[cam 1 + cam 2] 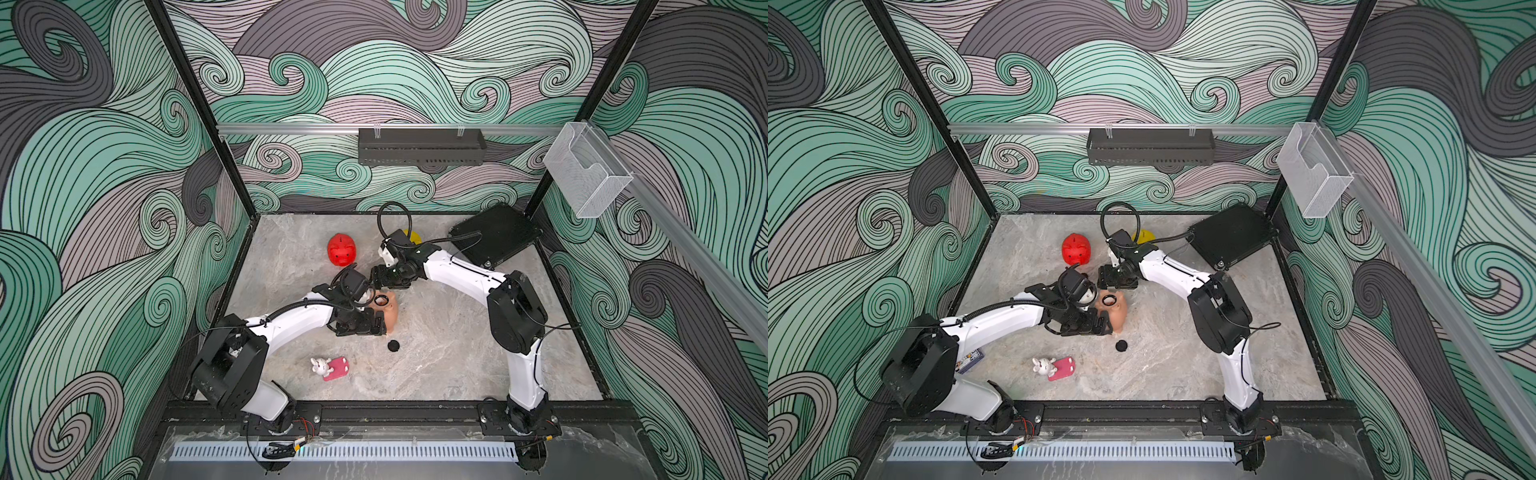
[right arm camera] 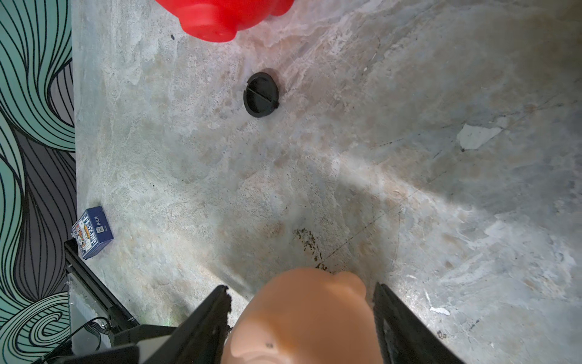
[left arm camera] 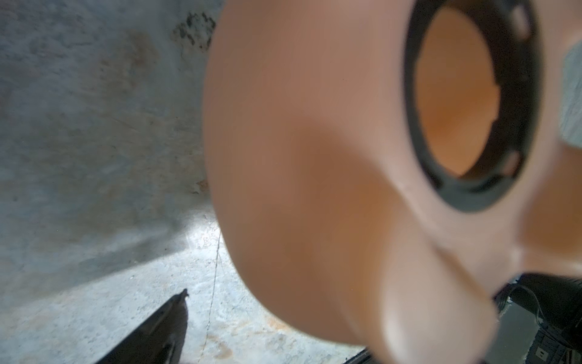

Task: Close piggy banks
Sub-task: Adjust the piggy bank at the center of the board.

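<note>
The peach pig [image 1: 390, 307] lies mid-table with its belly hole [image 1: 380, 299] turned up and uncapped, its body running roughly far to near. The right gripper [image 2: 300, 288] reaches in from the far side and its jaws straddle the pig, seemingly clamped on its flanks. The left gripper [image 1: 376, 324] sits just left of the pig on the near side with its jaws wide apart and gripping nothing. A loose black cap [image 1: 393, 345] lies flat just near of the pig, closer to the left arm, so that arm looks best placed to fetch it. A second cap [image 2: 261, 94] lies toward the red pig [image 1: 341, 249] at far left. The yellow pig [image 1: 415, 236] is half hidden behind the right arm. The table [image 1: 457, 353] is flat grey marbled stone. The cap is thin, so fingertips would likely have to reach the surface. The bunny [image 1: 320, 366] sits well clear at near left.
</note>
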Tool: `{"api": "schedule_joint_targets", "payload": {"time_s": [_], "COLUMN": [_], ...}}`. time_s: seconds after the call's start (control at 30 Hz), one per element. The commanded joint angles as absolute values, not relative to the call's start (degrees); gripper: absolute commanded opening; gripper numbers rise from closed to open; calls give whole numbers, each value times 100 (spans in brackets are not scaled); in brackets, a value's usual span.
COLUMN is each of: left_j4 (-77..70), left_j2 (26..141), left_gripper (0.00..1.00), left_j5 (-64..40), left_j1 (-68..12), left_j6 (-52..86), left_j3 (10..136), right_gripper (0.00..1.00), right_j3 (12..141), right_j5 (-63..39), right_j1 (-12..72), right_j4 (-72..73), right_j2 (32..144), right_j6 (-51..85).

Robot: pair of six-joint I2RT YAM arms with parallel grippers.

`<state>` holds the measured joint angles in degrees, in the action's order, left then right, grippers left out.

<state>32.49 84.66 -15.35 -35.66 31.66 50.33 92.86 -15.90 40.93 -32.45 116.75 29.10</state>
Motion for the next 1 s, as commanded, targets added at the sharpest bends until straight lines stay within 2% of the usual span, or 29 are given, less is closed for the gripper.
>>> {"api": "schedule_joint_targets", "payload": {"time_s": [0.0,0.6,0.97], "left_j4": [3248,3423,3579], "left_j2": [8561,8412,7894], "left_gripper": [98,98,98], "left_j5": [-1251,-1091,-1034], "left_j1": [-3524,-3353,-3173], "left_j6": [3147,3050,3019], "left_j3": [5019,4915,4695], "right_gripper": [73,72,73], "right_j3": [9207,8897,9019], "right_j5": [-1533,-1262,-1329], "right_j1": [4113,4037,4008], "right_j4": [-3430,-3496,-3494], "right_j2": [11604,11209,11071], "right_j6": [2795,2857,2814]}}
